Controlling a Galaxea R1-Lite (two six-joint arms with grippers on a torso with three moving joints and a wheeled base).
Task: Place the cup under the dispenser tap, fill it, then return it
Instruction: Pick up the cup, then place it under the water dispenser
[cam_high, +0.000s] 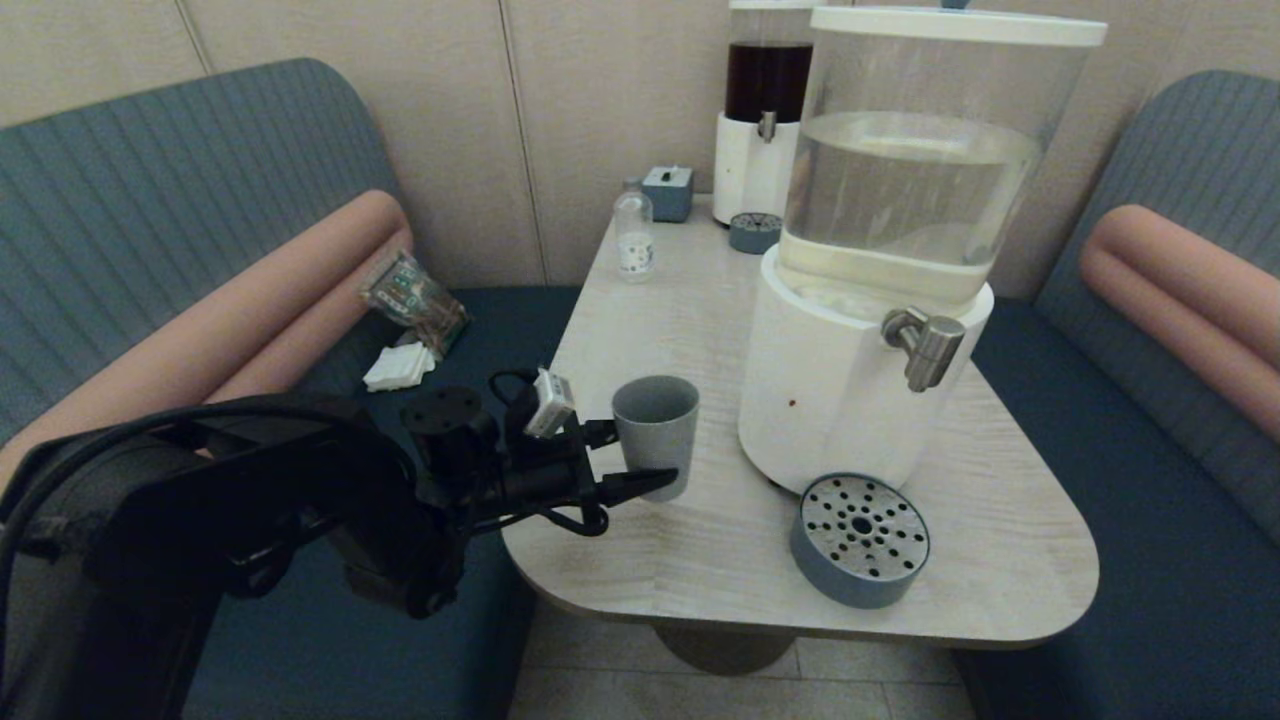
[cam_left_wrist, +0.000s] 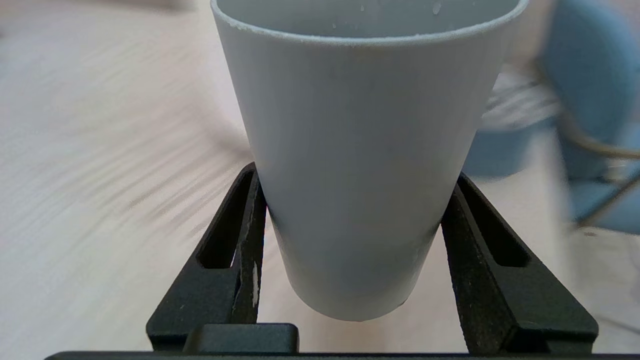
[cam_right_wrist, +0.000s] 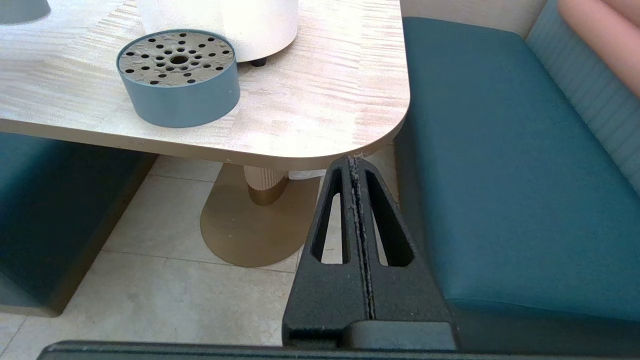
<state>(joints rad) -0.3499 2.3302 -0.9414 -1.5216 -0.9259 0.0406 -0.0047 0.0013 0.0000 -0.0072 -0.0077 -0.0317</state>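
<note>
head view, lower middle: the left claw (cam_high: 640, 462) has its black wedge-shaped fingers (cam_left_wrist: 240, 260) clamped on the lower wall of the cup (cam_high: 656, 428), a smooth matte tapered tumbler upright over the pale wood-grain bench (cam_high: 700, 560). the brushed-metal dispenser tap (cam_high: 926, 345) juts out well right of it, above a perforated round drip tray (cam_high: 860, 538). the right claw (cam_right_wrist: 359, 165) hangs pressed closed and empty beside the bench's rounded corner.

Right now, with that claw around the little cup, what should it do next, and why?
Probably carry the cup right, onto the drip tray under the dispenser tap. The left gripper already has a finger on each side of the cup, and nothing stands under the tap.
</note>
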